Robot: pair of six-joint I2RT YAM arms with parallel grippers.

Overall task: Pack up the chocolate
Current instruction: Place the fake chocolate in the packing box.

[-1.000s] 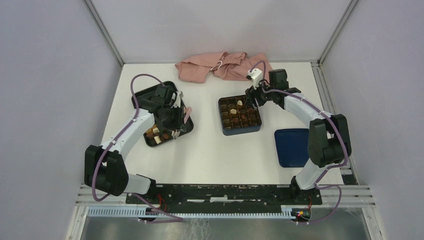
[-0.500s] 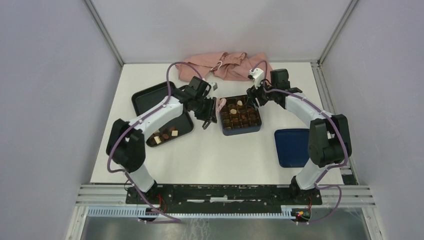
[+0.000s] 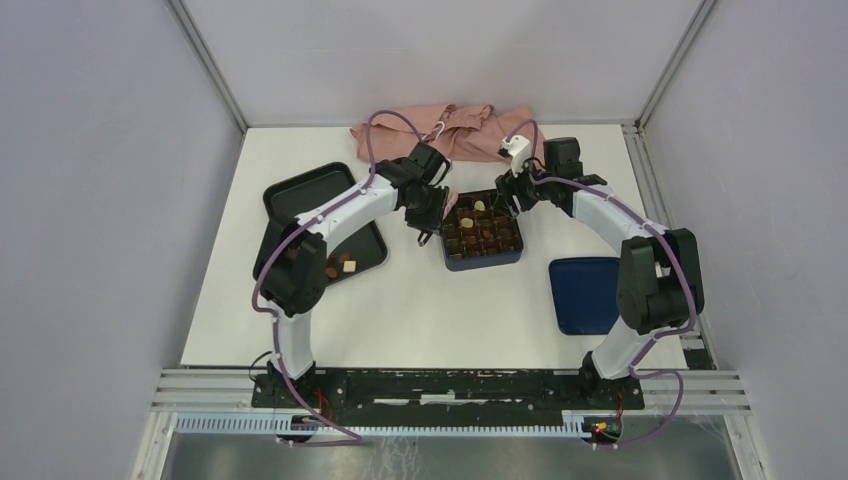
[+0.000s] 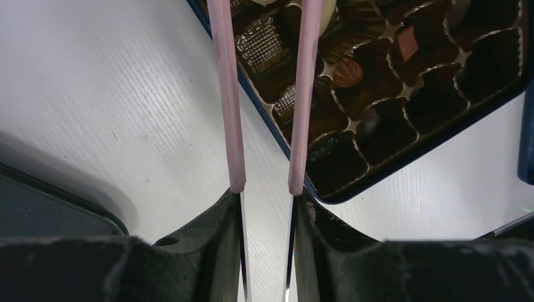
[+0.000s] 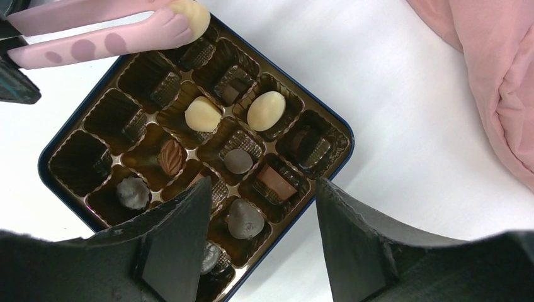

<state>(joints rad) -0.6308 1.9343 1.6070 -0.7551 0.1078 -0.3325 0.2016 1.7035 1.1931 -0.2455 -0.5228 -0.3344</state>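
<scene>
The dark blue box [image 3: 483, 264] with a brown gridded insert sits mid-table and holds several chocolates; some cells are empty. In the right wrist view two cream pieces [image 5: 203, 114] and dark pieces [image 5: 244, 219] lie in its cells. My left gripper [image 3: 447, 212] reaches over the box's left corner. Its long pink fingers [image 4: 230, 94] are shut on a cream-white chocolate [image 5: 189, 17] at their tips, above the box. My right gripper [image 5: 261, 189] is open and empty, hovering over the box's far right edge [image 3: 510, 195]. A few chocolates [image 3: 340, 267] remain in the black tray [image 3: 295, 195].
A crumpled pink cloth [image 3: 440, 130] lies at the back of the table, close behind both grippers and the box. The dark blue lid [image 3: 583, 293] lies flat to the right of the box, near the right arm.
My left arm has swung from the black tray rightward to the box's left corner, carrying the cream piece. The right arm has not moved.
</scene>
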